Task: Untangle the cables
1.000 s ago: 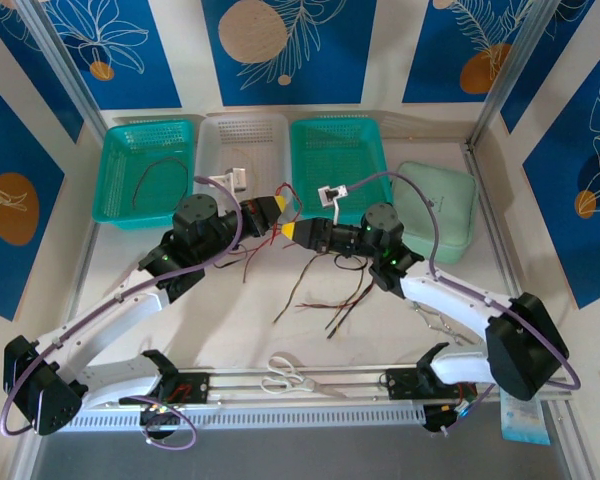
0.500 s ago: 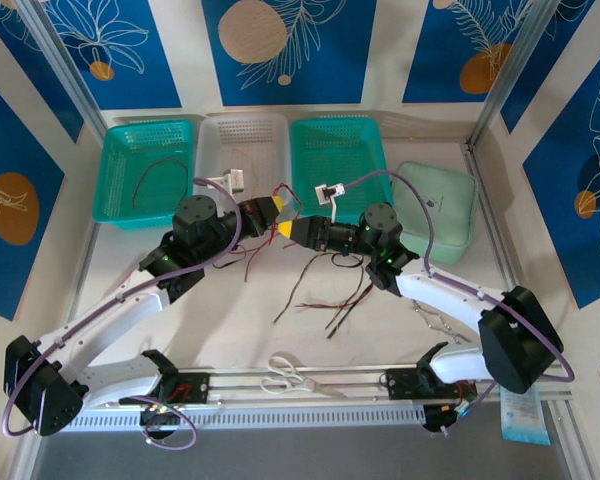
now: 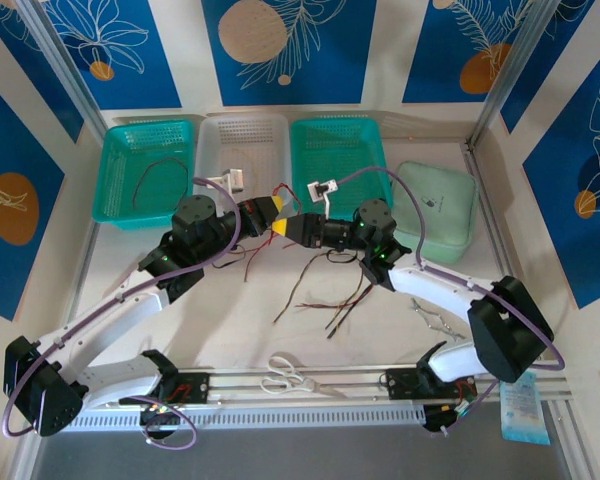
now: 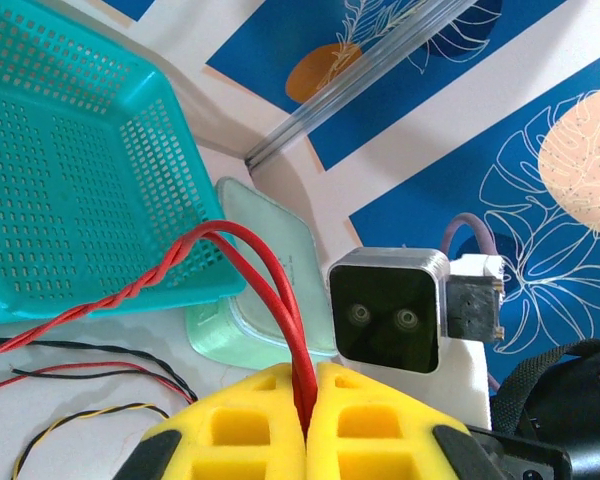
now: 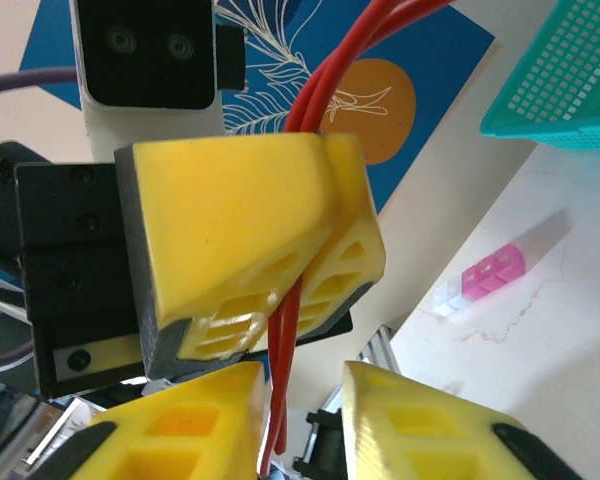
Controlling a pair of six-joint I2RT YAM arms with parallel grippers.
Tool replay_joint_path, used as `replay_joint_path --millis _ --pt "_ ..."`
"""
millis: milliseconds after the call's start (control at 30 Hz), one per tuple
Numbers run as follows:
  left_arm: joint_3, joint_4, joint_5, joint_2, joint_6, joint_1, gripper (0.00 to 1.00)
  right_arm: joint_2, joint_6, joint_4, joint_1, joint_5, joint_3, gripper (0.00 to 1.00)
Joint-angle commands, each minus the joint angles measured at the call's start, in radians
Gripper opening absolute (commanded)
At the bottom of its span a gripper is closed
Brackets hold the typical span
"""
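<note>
From above, loose cables (image 3: 332, 300) are seen lying mid-bench (image 3: 230, 335). Beyond them, toward 12 o'clock, a red cable (image 4: 270, 270) is pinched by the left pincer (image 4: 307, 405). The wrist views alone show the right pincer (image 5: 302, 400) spread around that cable.

cables (image 3: 330, 295) ctr, baskets (image 3: 120, 180) behind, scissors (image 3: 292, 377) in front

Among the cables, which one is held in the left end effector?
The red cable, pinched as a loop in the shut left end effector; the thinner black, red and yellow wires lie loose on the table.
</note>
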Motion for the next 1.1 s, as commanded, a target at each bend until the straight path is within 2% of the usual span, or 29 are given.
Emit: replay_joint_path --millis 0,200,233,267,300,400,533,800,1067 --pt "0.002 0.024 0.018 -0.028 -0.002 0.011 0.00 0.015 0.018 0.054 0.007 -0.019 0.029 0.19" --pt "0.005 0.009 0.012 -0.033 0.009 0.012 0.00 0.020 0.021 0.059 0.007 -0.021 0.023 0.05" --pt "0.004 0.006 0.012 -0.033 0.009 0.013 0.03 0.017 0.022 0.060 0.006 -0.021 0.024 0.01" --pt "0.004 0.007 0.012 -0.035 0.011 0.014 0.20 0.016 0.022 0.057 0.005 -0.021 0.024 0.00" --pt "0.004 0.006 0.013 -0.036 0.010 0.016 0.32 0.013 0.021 0.052 0.004 -0.019 0.022 0.00" --pt "0.010 -0.004 0.022 -0.045 0.017 0.023 0.43 0.000 0.008 0.034 -0.002 -0.014 0.016 0.00" --pt "0.021 -0.054 0.042 -0.064 0.034 0.041 0.46 -0.014 0.009 0.030 -0.015 -0.013 0.002 0.00" --pt "-0.009 -0.061 0.056 -0.091 0.016 0.050 0.45 -0.024 0.006 0.023 -0.027 -0.020 -0.004 0.00" --pt "-0.007 -0.071 0.131 -0.088 -0.013 0.047 0.38 -0.022 -0.009 -0.009 -0.029 -0.023 0.010 0.00"
